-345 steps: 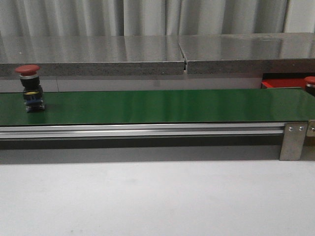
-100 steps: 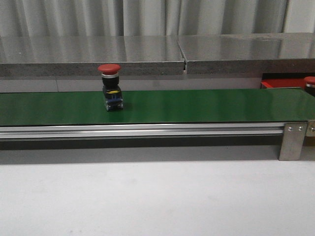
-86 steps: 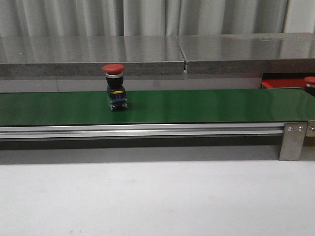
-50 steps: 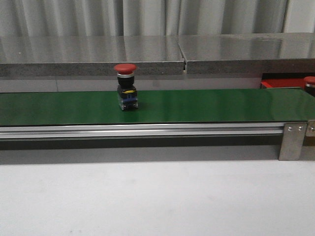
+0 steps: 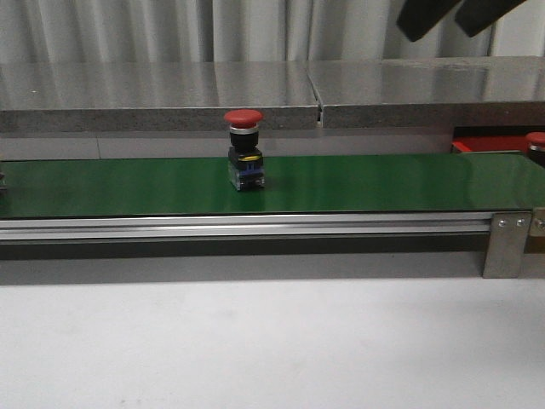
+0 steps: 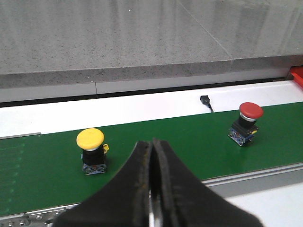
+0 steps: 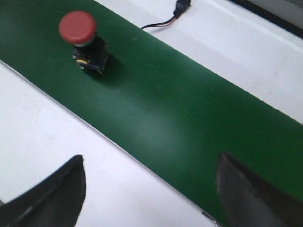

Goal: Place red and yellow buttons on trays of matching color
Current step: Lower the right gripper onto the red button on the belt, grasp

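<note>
**Buttons ride the green belt**

Buttons stand on the long green belt (image 5: 341, 183). The red button (image 5: 244, 158) stands upright on the belt, near its middle, with its round red cap on top and its dark body below. The left wrist view shows the same red button (image 6: 246, 123) and also a yellow button (image 6: 92, 150), well apart from it along the belt and also upright. No claw touches either one.

The red tray (image 5: 490, 144) peeks out behind the belt, near the belt's right end. Another red-capped button (image 5: 536, 146) shows at the picture's edge just beside the tray; you cannot tell if it sits on the tray.

The left gripper (image 6: 152, 189) hangs over the near edge of the belt, closer to the yellow button than to the red one. Its two dark fingers are pressed together with nothing between them.

The right gripper (image 7: 151, 189) hangs over the belt's near edge with its fingers (image 7: 248, 194) spread wide apart. It holds nothing. In the front view, its dark fingers (image 5: 426, 15) poke in high above the belt, to the right of the red button.

A small black plug with a wire (image 6: 206, 101) lies on the white strip behind the belt.
</note>
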`<state>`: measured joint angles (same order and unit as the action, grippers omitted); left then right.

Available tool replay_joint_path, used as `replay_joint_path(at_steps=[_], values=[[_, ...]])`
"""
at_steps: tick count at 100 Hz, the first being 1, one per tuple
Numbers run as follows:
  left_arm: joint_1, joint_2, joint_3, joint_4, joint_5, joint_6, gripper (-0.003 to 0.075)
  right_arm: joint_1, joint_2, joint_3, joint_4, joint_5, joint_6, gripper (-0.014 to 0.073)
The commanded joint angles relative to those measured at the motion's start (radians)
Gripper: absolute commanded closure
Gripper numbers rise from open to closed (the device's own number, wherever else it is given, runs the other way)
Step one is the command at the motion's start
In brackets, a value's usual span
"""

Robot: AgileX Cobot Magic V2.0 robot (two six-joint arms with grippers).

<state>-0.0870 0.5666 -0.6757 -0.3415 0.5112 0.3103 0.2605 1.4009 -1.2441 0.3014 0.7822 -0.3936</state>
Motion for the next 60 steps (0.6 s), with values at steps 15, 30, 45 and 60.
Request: replay_joint_path(at_steps=[15, 30, 45, 60], values=[[-0.008, 0.000, -0.026, -0.024, -0.077, 0.001, 0.0739, 0.081, 0.179, -0.231, 0.017, 0.059, -0.008, -0.0008], [-0.008, 0.000, -0.026, -0.024, -0.077, 0.001, 0.0739, 0.116, 0.314, -0.378, 0.017, 0.138, -0.008, -0.0008], [-0.008, 0.000, -0.026, -0.024, -0.077, 0.001, 0.0739, 0.136, 0.436, -0.493, 0.017, 0.182, -0.008, -0.0008], [-0.008, 0.000, -0.026, -0.024, -0.077, 0.001, 0.0739, 0.138, 0.516, -0.548, 0.012, 0.158, -0.008, -0.0008]])
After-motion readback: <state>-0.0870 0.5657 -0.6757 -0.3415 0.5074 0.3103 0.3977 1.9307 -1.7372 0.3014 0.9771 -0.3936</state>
